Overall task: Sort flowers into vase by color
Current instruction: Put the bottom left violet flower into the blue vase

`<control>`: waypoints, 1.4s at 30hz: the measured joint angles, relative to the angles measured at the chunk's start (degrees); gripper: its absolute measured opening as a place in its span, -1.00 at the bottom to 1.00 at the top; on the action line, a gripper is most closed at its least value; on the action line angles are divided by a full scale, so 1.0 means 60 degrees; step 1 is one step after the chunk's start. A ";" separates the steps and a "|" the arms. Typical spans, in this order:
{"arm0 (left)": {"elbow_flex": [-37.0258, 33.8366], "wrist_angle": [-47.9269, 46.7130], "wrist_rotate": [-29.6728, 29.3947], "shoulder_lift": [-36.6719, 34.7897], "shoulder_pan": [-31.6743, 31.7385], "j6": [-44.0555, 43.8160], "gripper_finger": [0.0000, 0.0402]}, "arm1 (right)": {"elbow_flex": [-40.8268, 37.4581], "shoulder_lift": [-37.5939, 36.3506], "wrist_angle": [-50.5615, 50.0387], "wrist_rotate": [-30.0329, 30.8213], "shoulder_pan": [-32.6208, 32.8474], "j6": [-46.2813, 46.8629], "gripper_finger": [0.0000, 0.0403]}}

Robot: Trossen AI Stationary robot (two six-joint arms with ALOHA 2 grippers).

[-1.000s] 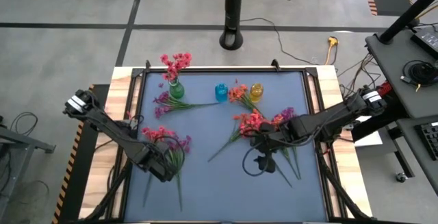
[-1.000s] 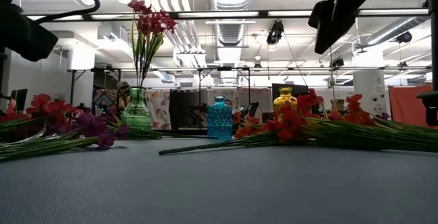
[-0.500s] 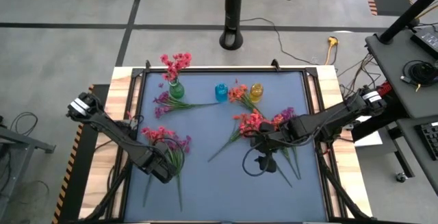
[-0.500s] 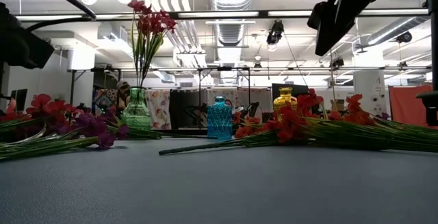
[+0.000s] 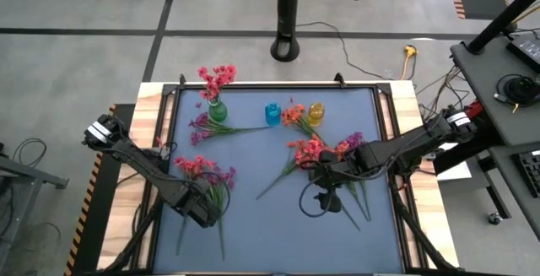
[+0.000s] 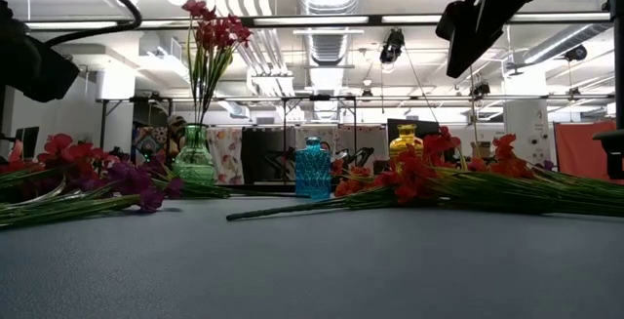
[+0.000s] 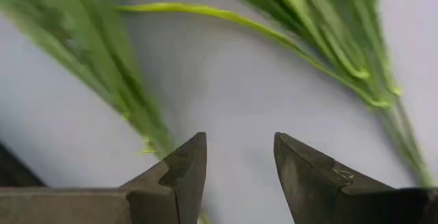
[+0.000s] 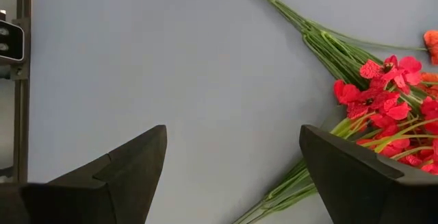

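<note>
Left wrist view: stems blurred, cropped.

The left gripper has slid a little nearer the desk's front edge, along the green stems at the left. Its jaws seem to have parted and now stand open over the stems, apparently holding nothing.

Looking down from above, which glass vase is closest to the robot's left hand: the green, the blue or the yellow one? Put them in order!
From the left hand, at the table's near left:
1. The green glass vase, far left, already holding pink-red flowers.
2. The blue glass vase, at the far middle.
3. The yellow glass vase, just right of the blue one.
</note>
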 joint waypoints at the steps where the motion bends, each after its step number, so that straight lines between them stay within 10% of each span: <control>1: -0.0007 0.0289 -0.0102 0.0000 0.0000 0.0127 -0.23 | 0.0000 0.0000 0.0001 -0.0001 0.0000 -0.0003 0.61; 9: -0.0003 0.2494 -0.1835 0.0049 0.0010 0.1223 -0.23 | 0.0004 0.0000 -0.0001 -0.0004 0.0003 -0.0047 0.61; 27: 0.0302 0.2709 -0.1913 0.1645 0.0015 0.0417 0.06 | 0.0004 0.0000 -0.0005 -0.0013 -0.0015 -0.0412 0.61; 42: 0.1516 0.0977 -0.1967 0.2324 0.0011 0.1331 -0.95 | 0.0007 -0.0004 0.0081 0.0000 -0.0015 -0.0503 0.61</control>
